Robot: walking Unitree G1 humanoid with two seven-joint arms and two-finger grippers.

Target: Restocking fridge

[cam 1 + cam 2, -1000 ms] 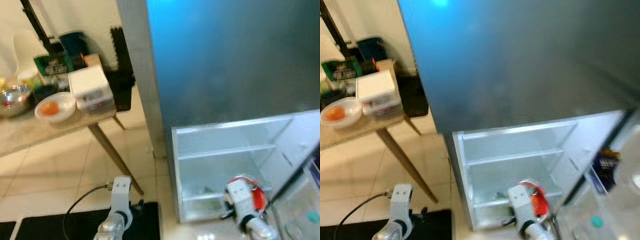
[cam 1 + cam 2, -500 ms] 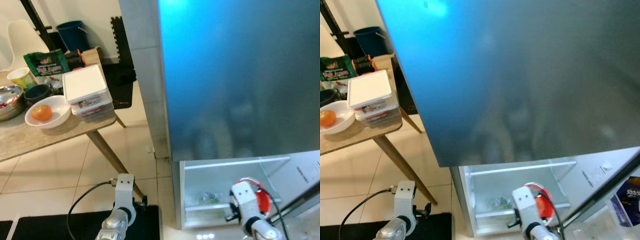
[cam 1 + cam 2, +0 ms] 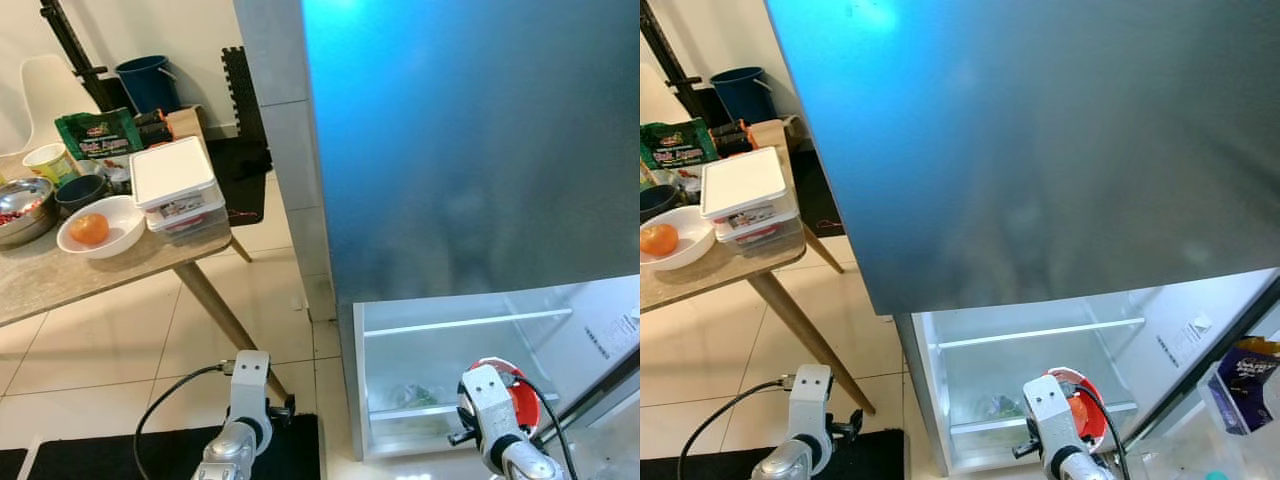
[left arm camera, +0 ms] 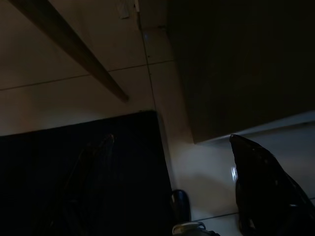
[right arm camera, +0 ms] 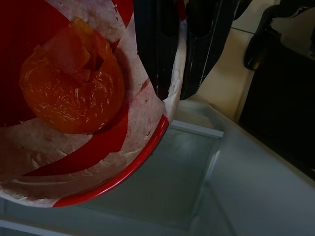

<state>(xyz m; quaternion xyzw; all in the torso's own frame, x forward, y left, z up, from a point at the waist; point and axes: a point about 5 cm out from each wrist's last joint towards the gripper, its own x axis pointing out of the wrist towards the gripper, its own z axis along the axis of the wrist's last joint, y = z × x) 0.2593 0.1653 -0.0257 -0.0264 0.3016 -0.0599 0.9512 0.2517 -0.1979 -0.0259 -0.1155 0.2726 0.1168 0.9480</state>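
Note:
My right gripper (image 5: 179,59) is shut on the rim of a red and white bowl (image 5: 74,128) that holds an orange piece of food (image 5: 71,91). In the eye views the bowl (image 3: 516,402) hangs low in front of the fridge's open lower compartment (image 3: 450,350), just before its glass shelf (image 3: 460,322). The tall grey-blue fridge front (image 3: 470,150) rises above. Something green (image 3: 410,394) lies at the bottom of the compartment. My left arm (image 3: 246,400) hangs idle over a black mat, its gripper (image 4: 177,196) open.
A wooden table (image 3: 60,280) on the left carries a white lidded box (image 3: 175,180), a white bowl with an orange (image 3: 90,228), a metal bowl (image 3: 22,205) and a green bag (image 3: 95,130). The open fridge door holds a purple packet (image 3: 1240,385). A black mat (image 3: 100,455) lies on the tiled floor.
The fridge front's lower edge has shifted down and then slightly up as the camera moved. The bowl stays in my right gripper before the open compartment; the left arm hangs as before.

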